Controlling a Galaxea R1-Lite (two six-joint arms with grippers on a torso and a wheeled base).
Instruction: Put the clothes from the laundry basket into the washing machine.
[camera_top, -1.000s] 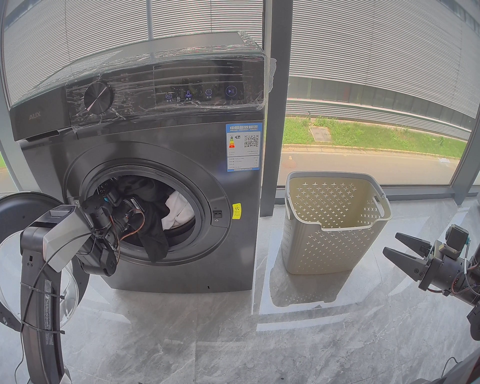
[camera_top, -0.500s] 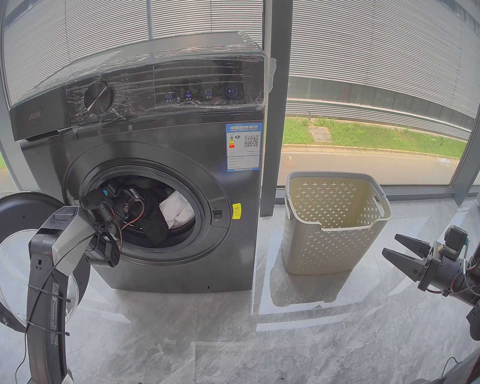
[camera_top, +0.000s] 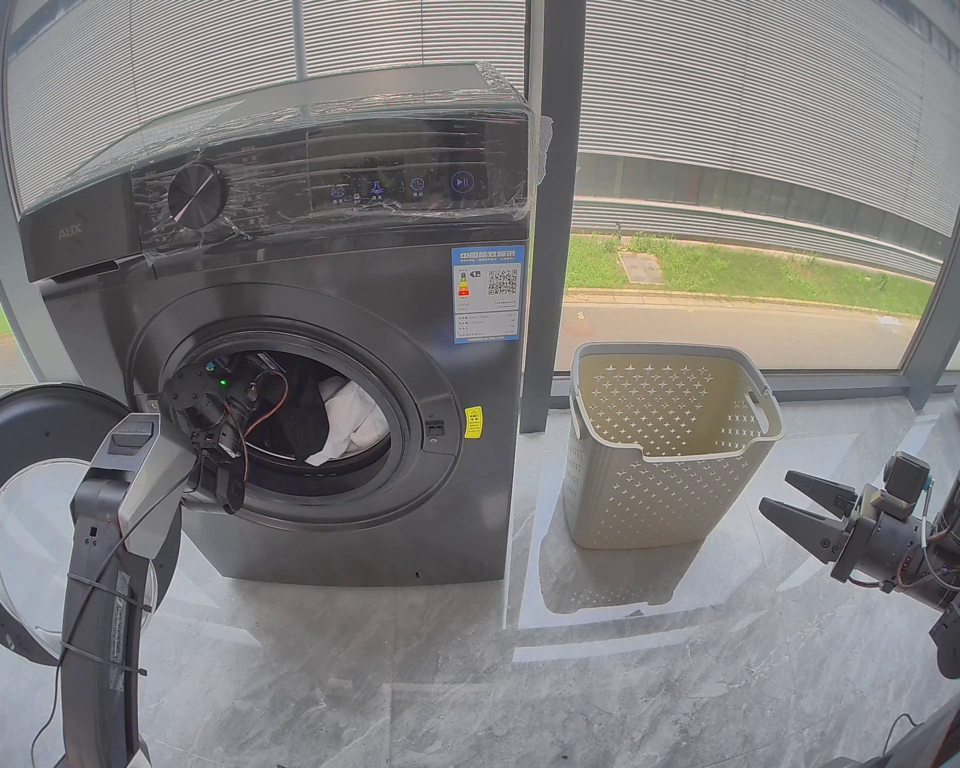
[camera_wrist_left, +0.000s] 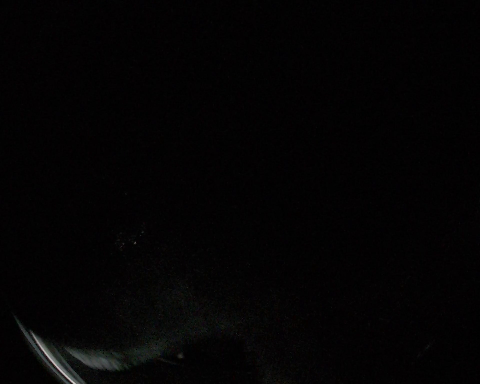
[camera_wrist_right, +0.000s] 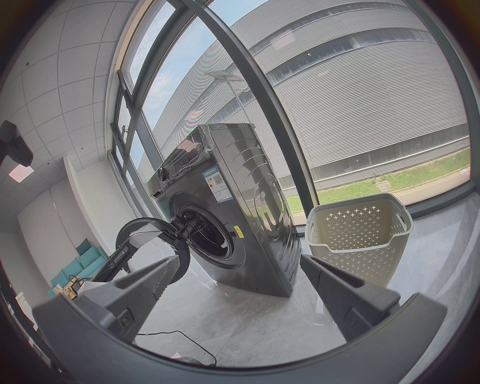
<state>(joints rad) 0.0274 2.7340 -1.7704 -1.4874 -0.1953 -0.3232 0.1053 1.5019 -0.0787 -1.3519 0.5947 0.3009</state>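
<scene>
Clothes lie in the washing machine by the left pincer, whose grip I cannot tell; right pincer released.

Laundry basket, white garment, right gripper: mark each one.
laundry basket (camera_top: 650, 495), head view, on its front wall.
white garment (camera_top: 350, 420), head view, middle of the cloth.
right gripper (camera_top: 775, 491), head view, midway between its open fingertips.

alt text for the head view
The left arm ends inside the open washing machine, among dark and white clothes. A laundry basket stands on the floor beside it, with the open right tool nearby.
</scene>
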